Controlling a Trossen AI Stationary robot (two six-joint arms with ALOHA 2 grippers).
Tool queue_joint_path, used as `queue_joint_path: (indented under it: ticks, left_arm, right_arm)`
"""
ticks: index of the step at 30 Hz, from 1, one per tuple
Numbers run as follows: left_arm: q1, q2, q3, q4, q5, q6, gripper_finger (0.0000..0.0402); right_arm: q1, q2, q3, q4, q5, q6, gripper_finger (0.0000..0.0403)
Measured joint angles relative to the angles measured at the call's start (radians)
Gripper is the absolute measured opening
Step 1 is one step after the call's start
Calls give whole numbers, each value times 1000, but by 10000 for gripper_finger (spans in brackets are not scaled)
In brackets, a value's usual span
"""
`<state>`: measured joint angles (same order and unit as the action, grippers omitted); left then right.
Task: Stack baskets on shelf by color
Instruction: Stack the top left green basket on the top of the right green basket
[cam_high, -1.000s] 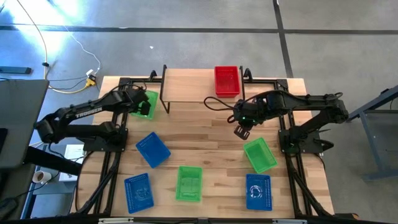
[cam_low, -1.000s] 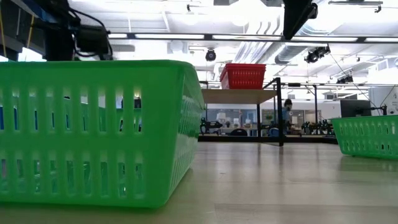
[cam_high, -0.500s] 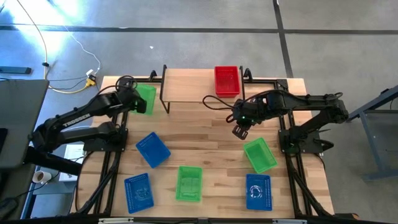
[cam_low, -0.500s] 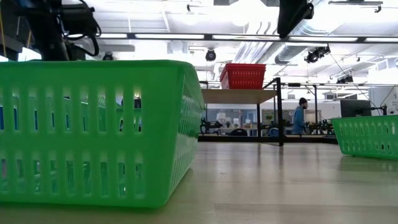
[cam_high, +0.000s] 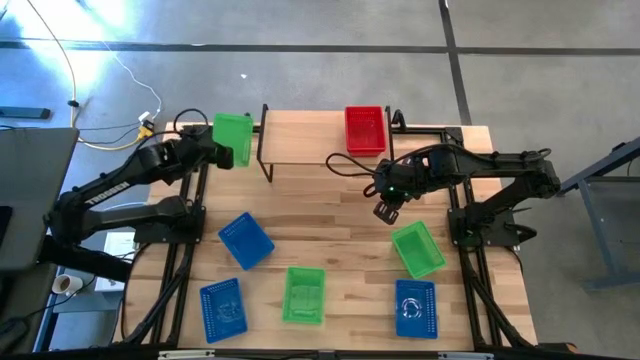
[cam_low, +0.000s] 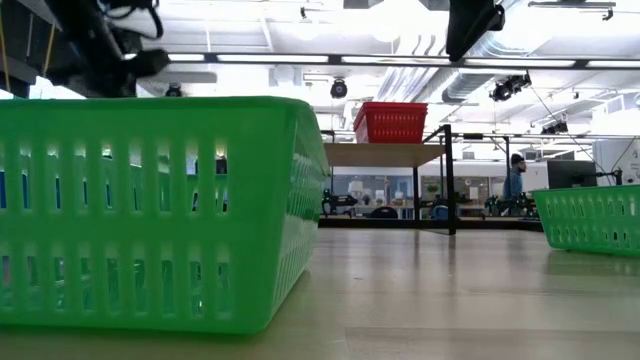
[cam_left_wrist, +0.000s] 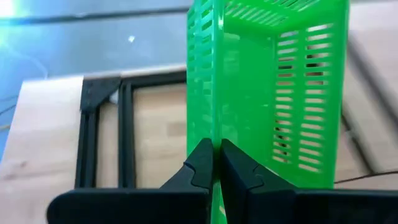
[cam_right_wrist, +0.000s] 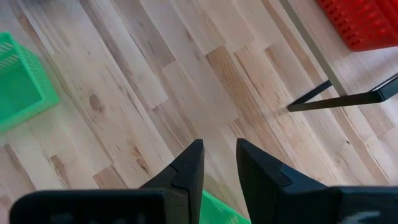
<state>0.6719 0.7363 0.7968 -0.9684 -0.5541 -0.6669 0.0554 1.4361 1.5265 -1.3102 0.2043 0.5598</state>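
My left gripper (cam_high: 212, 152) is shut on a green basket (cam_high: 233, 138), held in the air beside the left end of the shelf (cam_high: 305, 140). The shelf is a light plank on black legs and carries red basket mesh (cam_high: 364, 130) on its right end. Whether that is one red basket or a stack, I cannot tell. My right gripper (cam_high: 387, 211) hovers slightly open over bare tabletop (cam_right_wrist: 186, 93), between the shelf and a green basket (cam_high: 418, 249). Another green basket (cam_high: 304, 294) and three blue baskets (cam_high: 245, 240) (cam_high: 221, 305) (cam_high: 416, 307) lie on the table. My left gripper pinches one side wall of the green basket at its rim (cam_left_wrist: 214, 134), one finger inside the basket (cam_left_wrist: 239, 171) and one outside (cam_left_wrist: 198, 168). The fingers slant down from the table's left side. The basket is lifted clear and sticks out beyond the fingers.
The shelf's black legs (cam_high: 265, 150) stand just right of the held basket. A black cable (cam_high: 345, 165) loops near my right arm. In the low view a green basket (cam_low: 150, 210) fills the near left and another (cam_low: 590, 220) sits at the right. A person (cam_low: 517, 175) shows far behind.
My left gripper has carried the green basket up and toward the table's far edge, from beside the shelf's left leg to level with the shelf's far left corner. It has stayed shut on the basket. In the background a person has walked toward the right.
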Motion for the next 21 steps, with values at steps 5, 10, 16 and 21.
queue_joint_path:
  ticks: [5, 10, 16, 21]
  left_arm:
    - [-42, 0, 83, -1, -45, 31, 0]
    - [-84, 0, 148, 1, -77, 52, 0]
    - [-142, 0, 178, 63, -88, 98, 0]
    - [-207, 9, 178, 156, -82, 125, 0]
  right_arm:
    - [0, 0, 0, 0, 0, 8, 85]
    - [0, 0, 0, 12, 1, 8, 85]
    - [0, 0, 0, 51, 1, 8, 85]
    - [0, 0, 0, 85, 2, 8, 85]
